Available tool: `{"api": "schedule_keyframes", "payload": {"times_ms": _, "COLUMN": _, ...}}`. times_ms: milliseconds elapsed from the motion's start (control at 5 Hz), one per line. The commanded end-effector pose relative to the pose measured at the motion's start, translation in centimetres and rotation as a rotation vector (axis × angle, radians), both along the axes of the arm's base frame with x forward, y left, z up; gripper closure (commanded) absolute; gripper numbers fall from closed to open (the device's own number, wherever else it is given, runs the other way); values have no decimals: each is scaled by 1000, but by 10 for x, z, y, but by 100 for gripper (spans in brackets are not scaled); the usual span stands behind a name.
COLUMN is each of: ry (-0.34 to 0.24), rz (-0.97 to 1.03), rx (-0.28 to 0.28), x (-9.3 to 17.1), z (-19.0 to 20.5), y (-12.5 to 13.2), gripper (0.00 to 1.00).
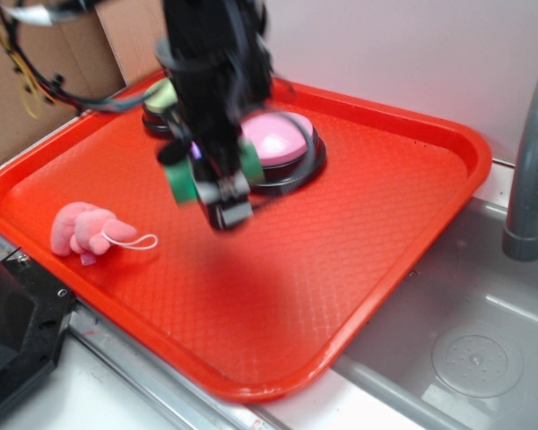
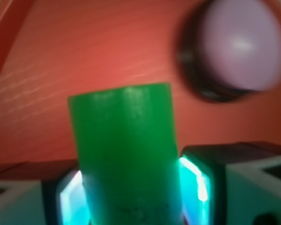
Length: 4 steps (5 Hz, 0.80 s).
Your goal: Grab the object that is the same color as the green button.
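The gripper (image 1: 217, 184) hangs above the middle of the red tray (image 1: 403, 224), closed on the green cylinder (image 2: 126, 154) — in the wrist view its two fingers (image 2: 199, 180) press against both sides of the cylinder, which is lifted off the tray surface. The green button (image 1: 160, 94) sits near the far left corner, mostly hidden behind the arm, and the pink button (image 1: 282, 143) is just beside it. A pink plush toy (image 1: 85, 231) lies near the left edge.
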<state>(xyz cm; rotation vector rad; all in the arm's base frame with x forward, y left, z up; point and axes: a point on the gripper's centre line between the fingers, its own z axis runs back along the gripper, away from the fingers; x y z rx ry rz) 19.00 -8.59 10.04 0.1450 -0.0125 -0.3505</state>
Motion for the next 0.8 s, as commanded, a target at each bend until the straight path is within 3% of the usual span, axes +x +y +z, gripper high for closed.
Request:
{"api": "schedule_keyframes", "payload": {"times_ms": 0, "ry": -128, "rz": 191, "rx": -90, "x": -2, "z": 54, "y": 69, "gripper": 100}}
{"api": "schedule_keyframes", "payload": {"times_ms": 400, "ry": -148, "rz": 349, "rx": -63, "x": -3, "z": 66, "y": 100, "gripper": 100}}
{"api": "schedule_keyframes", "payload": {"times_ms": 600, "ry": -109, "rz": 325, "rx": -66, "x": 4, "z": 59, "y": 103, "gripper": 100}}
